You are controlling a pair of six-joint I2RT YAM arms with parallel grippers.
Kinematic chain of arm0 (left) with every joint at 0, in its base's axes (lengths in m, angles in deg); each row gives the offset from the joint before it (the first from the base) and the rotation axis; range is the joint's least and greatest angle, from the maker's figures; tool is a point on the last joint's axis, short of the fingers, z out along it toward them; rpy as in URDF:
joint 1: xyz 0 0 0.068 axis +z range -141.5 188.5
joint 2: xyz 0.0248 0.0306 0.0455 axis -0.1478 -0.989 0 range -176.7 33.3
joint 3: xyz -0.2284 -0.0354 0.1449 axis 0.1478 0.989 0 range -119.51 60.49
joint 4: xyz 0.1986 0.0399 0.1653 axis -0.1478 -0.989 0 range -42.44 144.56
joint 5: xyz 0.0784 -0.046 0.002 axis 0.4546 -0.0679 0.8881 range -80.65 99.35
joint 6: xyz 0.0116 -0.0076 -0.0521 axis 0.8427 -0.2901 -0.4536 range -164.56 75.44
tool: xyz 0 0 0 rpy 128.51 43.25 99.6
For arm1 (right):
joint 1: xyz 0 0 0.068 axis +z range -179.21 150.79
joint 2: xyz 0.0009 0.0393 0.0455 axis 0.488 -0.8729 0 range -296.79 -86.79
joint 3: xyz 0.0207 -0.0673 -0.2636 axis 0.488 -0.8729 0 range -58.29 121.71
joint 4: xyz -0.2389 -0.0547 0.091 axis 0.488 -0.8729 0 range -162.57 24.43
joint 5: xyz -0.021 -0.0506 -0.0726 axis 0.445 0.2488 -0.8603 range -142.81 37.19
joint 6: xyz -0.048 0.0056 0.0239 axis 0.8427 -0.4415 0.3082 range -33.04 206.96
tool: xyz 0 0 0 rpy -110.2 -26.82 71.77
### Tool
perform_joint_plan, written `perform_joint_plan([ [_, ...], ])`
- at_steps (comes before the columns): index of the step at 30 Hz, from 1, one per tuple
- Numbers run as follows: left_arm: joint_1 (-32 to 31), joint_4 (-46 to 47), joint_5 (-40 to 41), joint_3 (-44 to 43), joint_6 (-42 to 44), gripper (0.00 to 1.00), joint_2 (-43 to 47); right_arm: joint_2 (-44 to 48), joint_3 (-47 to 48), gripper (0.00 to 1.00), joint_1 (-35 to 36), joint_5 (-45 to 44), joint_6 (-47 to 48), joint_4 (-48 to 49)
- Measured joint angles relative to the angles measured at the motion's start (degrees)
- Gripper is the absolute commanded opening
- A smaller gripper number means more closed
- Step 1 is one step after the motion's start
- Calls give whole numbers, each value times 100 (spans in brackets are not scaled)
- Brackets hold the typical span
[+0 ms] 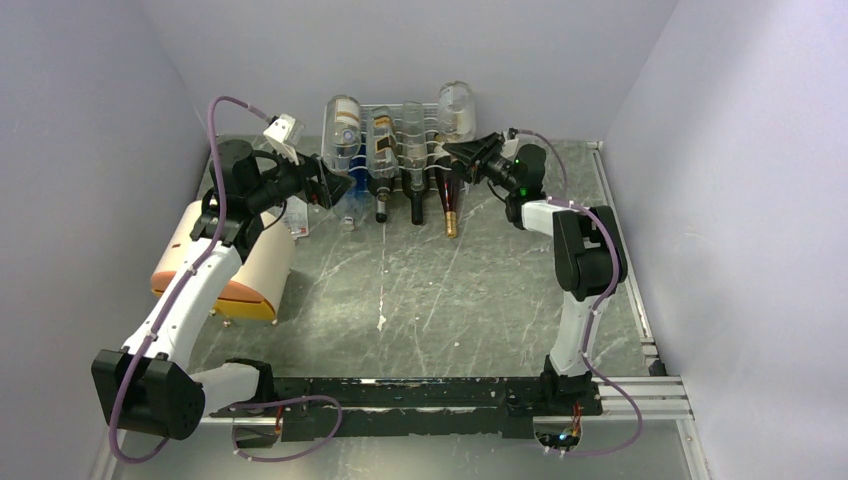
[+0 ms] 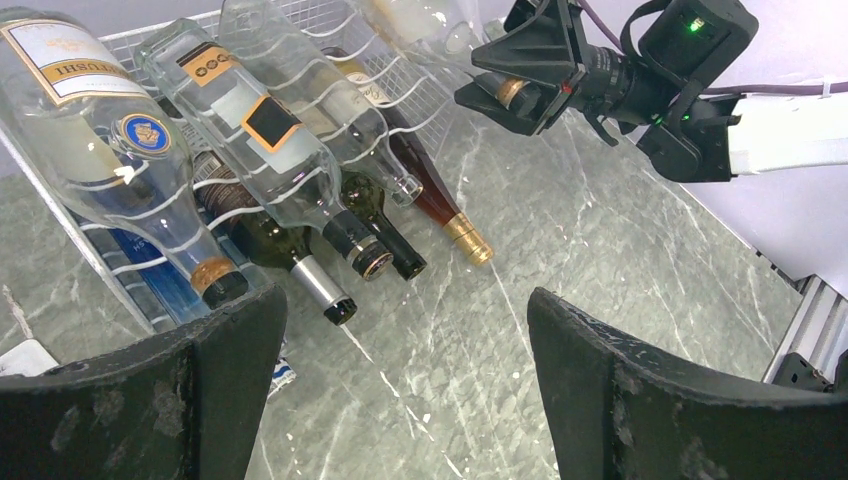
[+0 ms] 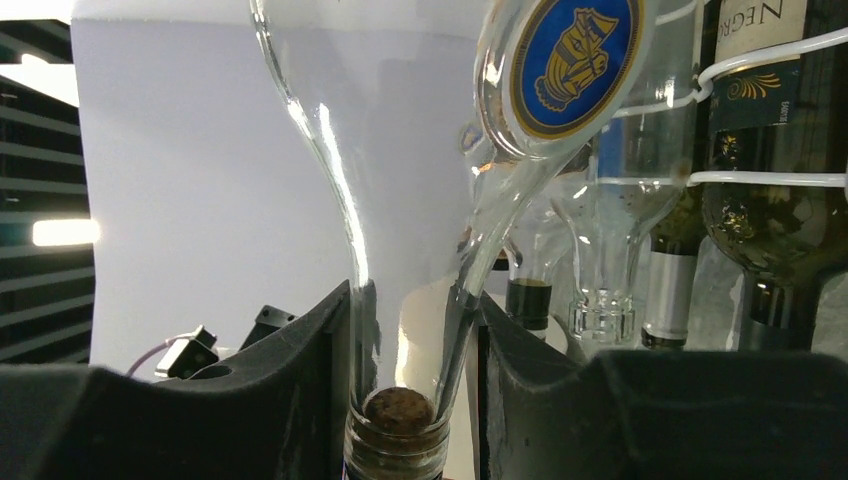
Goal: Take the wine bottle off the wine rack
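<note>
The white wire wine rack (image 1: 400, 128) stands at the back of the table with several bottles lying neck-forward in it. My right gripper (image 1: 462, 153) is shut on the neck of a clear wine bottle (image 1: 456, 106) at the rack's upper right. In the right wrist view the fingers (image 3: 300, 380) press both sides of the glass neck (image 3: 405, 330), just above the cork (image 3: 398, 410). My left gripper (image 2: 405, 310) hangs open and empty by the rack's left end (image 2: 130, 35), above the tabletop in front of the bottle necks.
A cream drum with an orange rim (image 1: 225, 265) lies at the left under my left arm. A gold-capped dark bottle (image 1: 449, 205) and several others poke out of the rack's lower tiers. Purple walls close in on three sides; a metal rail (image 1: 622, 250) runs along the right.
</note>
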Motion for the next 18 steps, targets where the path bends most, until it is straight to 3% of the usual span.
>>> perform_joint_plan([
  [18, 0, 7, -55, 0, -39, 93, -39, 96, -586, 0, 31, 105, -428, 109],
])
